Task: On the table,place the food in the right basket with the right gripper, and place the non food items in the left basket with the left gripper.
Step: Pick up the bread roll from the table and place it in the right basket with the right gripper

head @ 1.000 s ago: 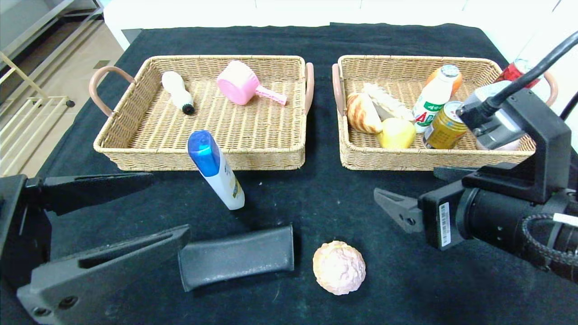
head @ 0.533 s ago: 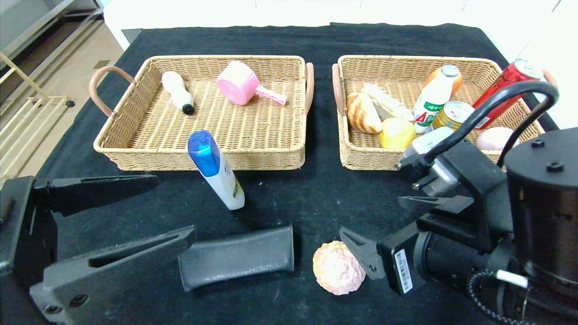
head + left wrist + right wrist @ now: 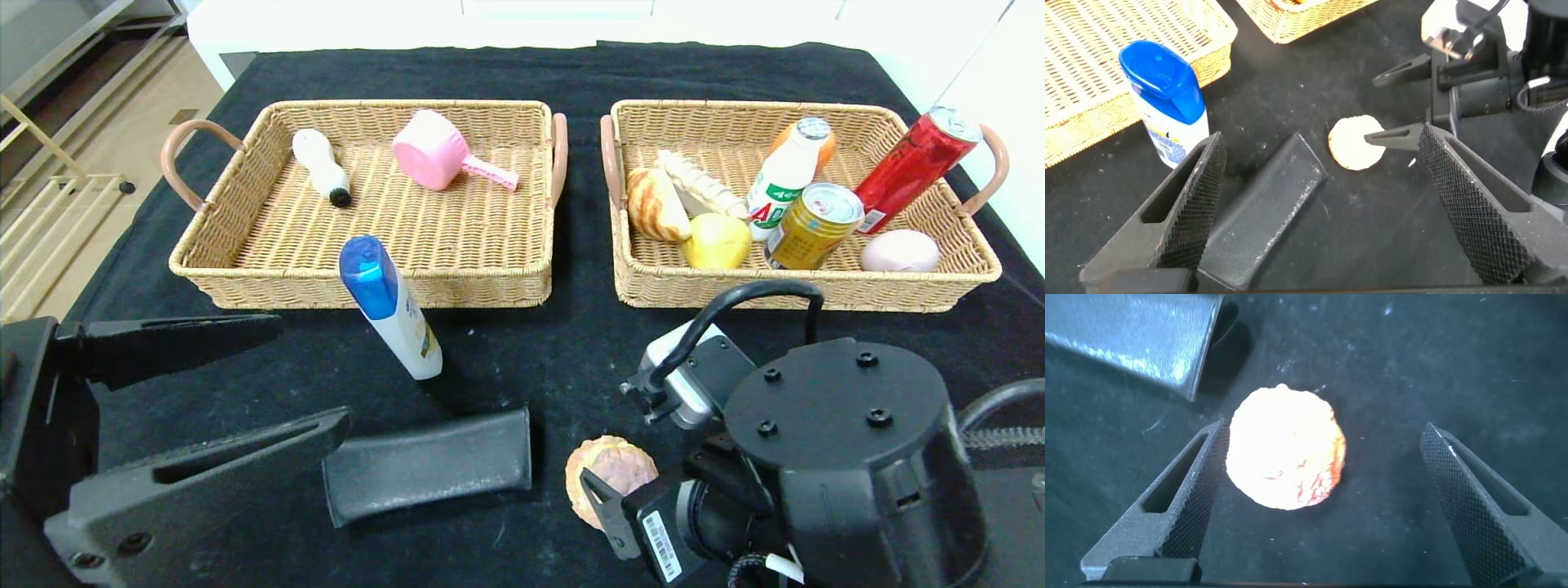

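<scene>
A round pale bun (image 3: 608, 472) lies on the black tablecloth near the front; it also shows in the left wrist view (image 3: 1354, 143). My right gripper (image 3: 624, 457) is open and low over it. In the right wrist view the bun (image 3: 1286, 449) lies between the jaws of the right gripper (image 3: 1327, 433), close to one finger. My left gripper (image 3: 302, 376) is open at the front left. A black wedge-shaped item (image 3: 429, 461) lies just ahead of it, and below the open left gripper (image 3: 1323, 143). A blue-capped white bottle (image 3: 390, 306) stands before the left basket (image 3: 359, 282).
The left basket holds a white bottle (image 3: 321, 167) and a pink scoop (image 3: 437, 157). The right basket (image 3: 784, 287) holds bread (image 3: 655, 204), a yellow fruit (image 3: 718, 239), a drink bottle (image 3: 784, 184), a gold can (image 3: 812, 224), a red can (image 3: 914, 167) and a pink egg (image 3: 898, 251).
My right arm has swung from in front of the right basket down and left to the bun, and its open jaws now straddle it. The left gripper has barely moved.
</scene>
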Tool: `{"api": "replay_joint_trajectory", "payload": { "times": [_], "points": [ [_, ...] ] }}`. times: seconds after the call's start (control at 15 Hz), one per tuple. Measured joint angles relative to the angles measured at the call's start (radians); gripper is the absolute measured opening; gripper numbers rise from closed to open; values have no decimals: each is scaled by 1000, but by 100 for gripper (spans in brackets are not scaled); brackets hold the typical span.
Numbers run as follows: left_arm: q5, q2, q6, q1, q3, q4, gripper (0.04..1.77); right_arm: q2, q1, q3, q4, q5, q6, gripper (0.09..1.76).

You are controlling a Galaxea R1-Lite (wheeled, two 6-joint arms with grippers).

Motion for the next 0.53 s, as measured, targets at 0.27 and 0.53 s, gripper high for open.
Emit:
{"api": "replay_joint_trajectory", "payload": {
  "times": [0.27, 0.53],
  "points": [
    [0, 0, 0, 0, 0, 0, 172, 26, 6, 0, -32, 0, 0, 170],
    [0, -1, 1, 0, 0, 2, 172, 59, 7, -2, -38, -21, 1, 170]
  ]
}}
